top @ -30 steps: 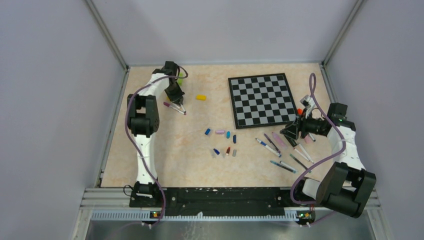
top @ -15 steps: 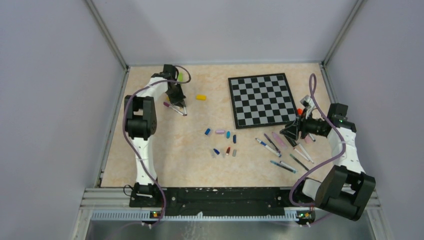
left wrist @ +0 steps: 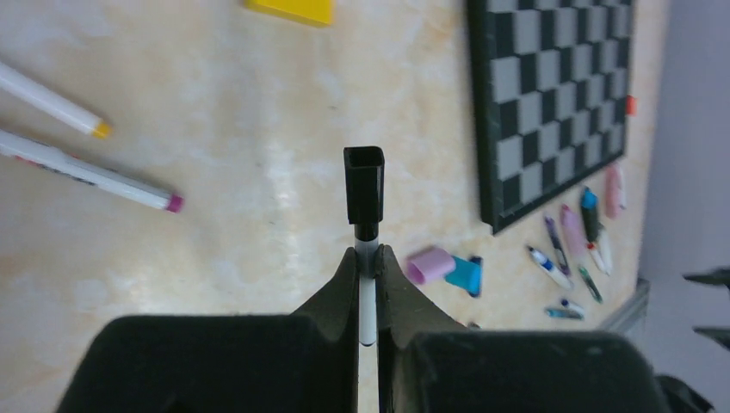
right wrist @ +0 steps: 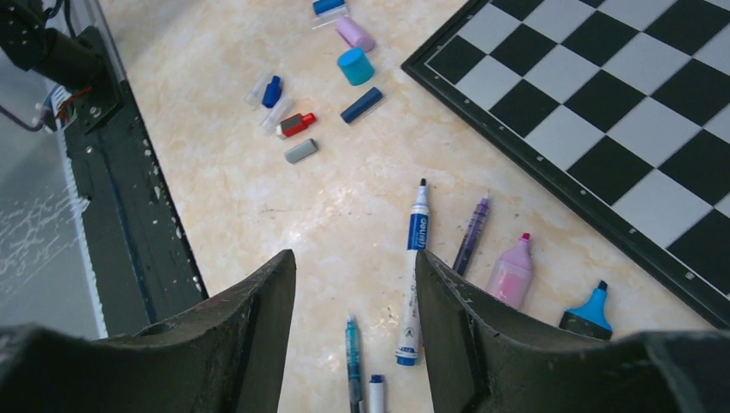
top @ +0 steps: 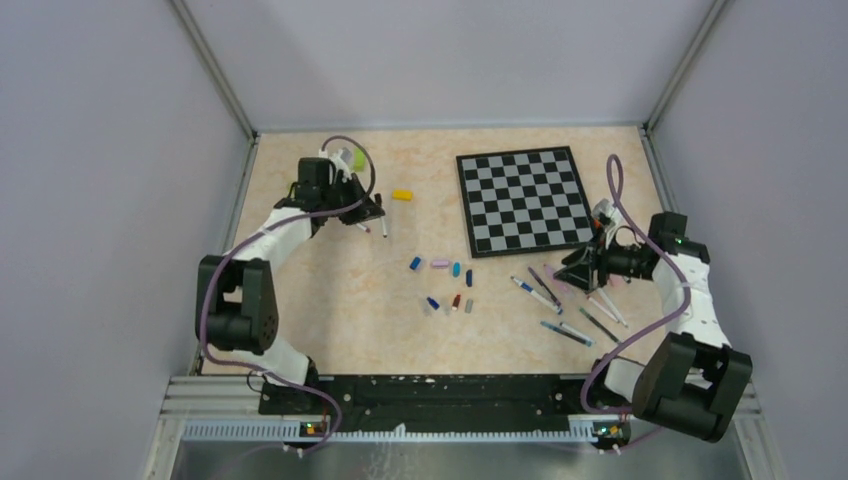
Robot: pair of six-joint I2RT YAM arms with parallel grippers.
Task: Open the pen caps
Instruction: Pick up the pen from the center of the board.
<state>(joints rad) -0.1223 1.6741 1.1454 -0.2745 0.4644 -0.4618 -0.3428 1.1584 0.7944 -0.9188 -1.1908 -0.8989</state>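
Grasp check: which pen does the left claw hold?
The thin white pen with the square black cap, in the left claw; yellow-tipped pen and pink-tipped pen lie loose.

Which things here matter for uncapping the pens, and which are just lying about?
Job: held pen in the left pincer, its black cap, loose caps, uncapped pens, two more pens.
Lying about: chessboard, yellow block, green block.
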